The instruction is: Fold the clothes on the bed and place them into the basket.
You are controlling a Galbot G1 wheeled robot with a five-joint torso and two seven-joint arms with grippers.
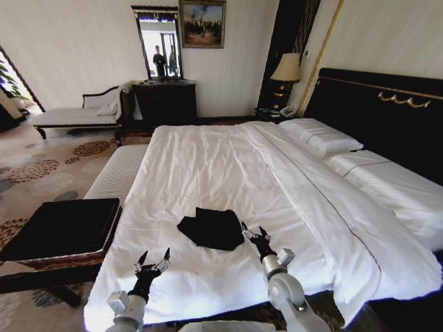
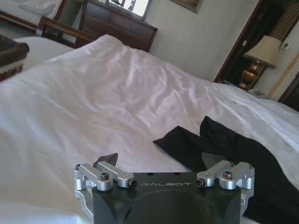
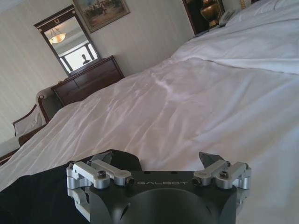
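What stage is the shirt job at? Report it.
Done: the black shirt lies flat, partly folded, on the bed. In hand: nothing; the left pincer is open short of it, the right pincer open at its edge. Left: finish folding it and move it into the basket.

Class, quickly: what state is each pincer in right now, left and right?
Left pincer: open, holding nothing, above the duvet short of the black T-shirt.
Right pincer: open, holding nothing, at the T-shirt's right edge.
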